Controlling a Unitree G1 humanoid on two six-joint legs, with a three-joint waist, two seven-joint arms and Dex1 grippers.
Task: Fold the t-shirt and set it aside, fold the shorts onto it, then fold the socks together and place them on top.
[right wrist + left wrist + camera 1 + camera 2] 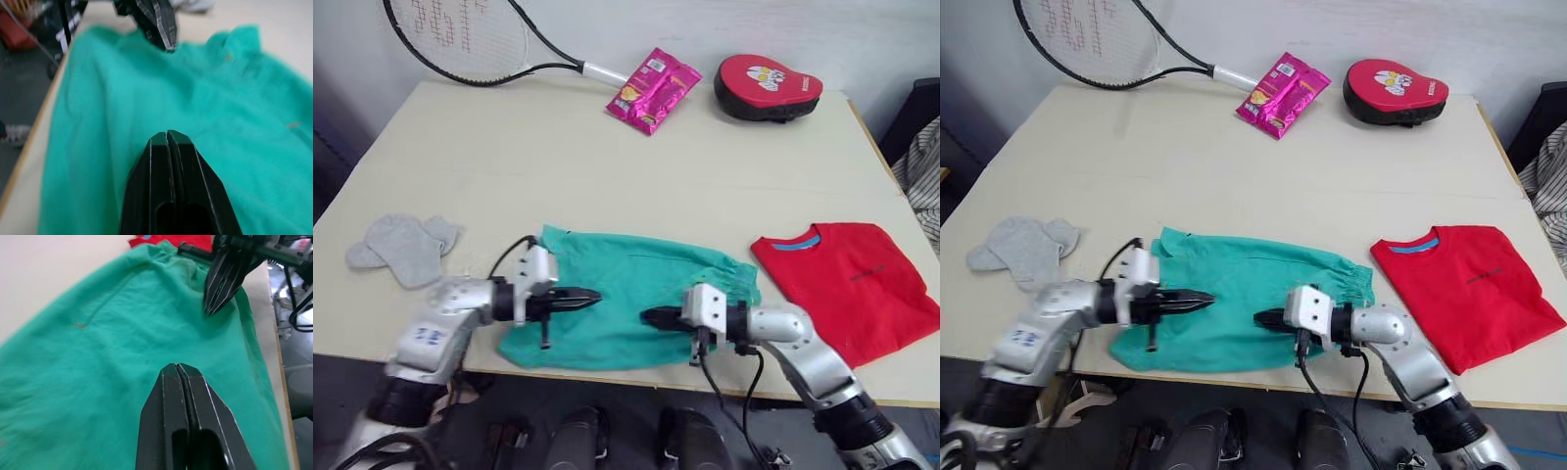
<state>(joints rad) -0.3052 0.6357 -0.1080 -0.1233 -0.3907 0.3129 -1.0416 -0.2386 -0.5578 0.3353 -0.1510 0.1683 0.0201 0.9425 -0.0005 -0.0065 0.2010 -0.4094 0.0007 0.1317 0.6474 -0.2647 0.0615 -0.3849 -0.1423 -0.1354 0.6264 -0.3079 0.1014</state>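
On the left side of the cream table lie the grey socks, loose and not folded. Next comes the left gripper, fingers pressed shut on nothing, over the teal shorts, which lie flat by the near edge. The right gripper points back at it, shut and empty too. Far right lies the red t-shirt, set aside. The shorts step seems to be in hand; next, both grippers would need to open and pinch the cloth. At the back lie a tennis racket, a pink snack packet and a red pad.
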